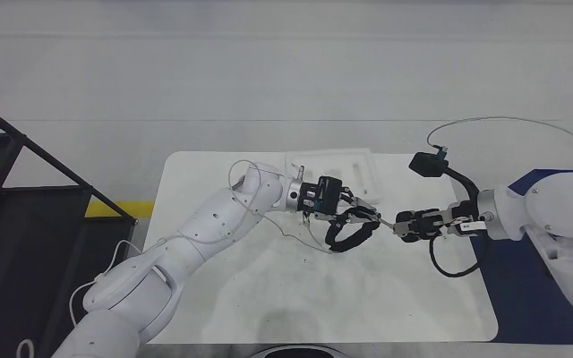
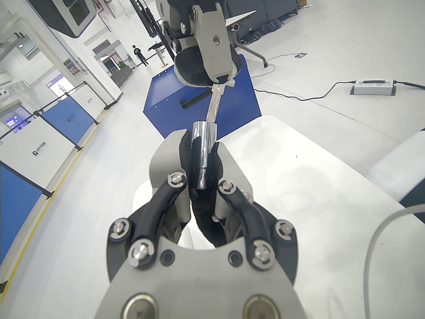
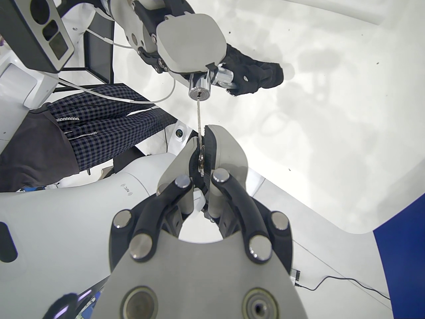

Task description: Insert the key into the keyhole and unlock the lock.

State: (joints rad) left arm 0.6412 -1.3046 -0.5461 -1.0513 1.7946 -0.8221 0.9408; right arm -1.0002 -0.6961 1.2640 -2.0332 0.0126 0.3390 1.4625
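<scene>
top view: both arms meeting over the middle of the table [image 1: 269, 295]; left gripper [image 2: 199, 149] clamped tight on the lock [image 2: 203, 157], chrome cylinder pinched between the pads, black cable loop [image 1: 351, 234] trailing from it; right gripper [image 3: 201, 146] closed flat on the bow of the key [image 2: 214, 101], nothing else held; blade bridging the gap between the two grippers, tip at the keyhole [image 3: 198, 94] and seemingly just inside; depth not readable, most of the blade bare.

risks, by judgement only: pushing on with any small misalignment likely to jam or bend the thin blade; cause, two parts held in the air with no support from the table; a hard push liable to slide the smooth cylinder back through the pads, or to swivel the bow in its narrow pinch; turning before full seating unlikely to free the lock, and apt to twist the key out of grip; weight of the cable loop able to tug the cylinder off line; better to square the axes, feed slowly, turn only once seated.

pointing: long axis of the key running from right gripper to left gripper, roughly level across the table, tip leading toward the robot's left; cylinder axis close to the same line, keyhole face turned at the key; in left wrist view a faint kink between blade and cylinder, so probably not quite coaxial.
</scene>
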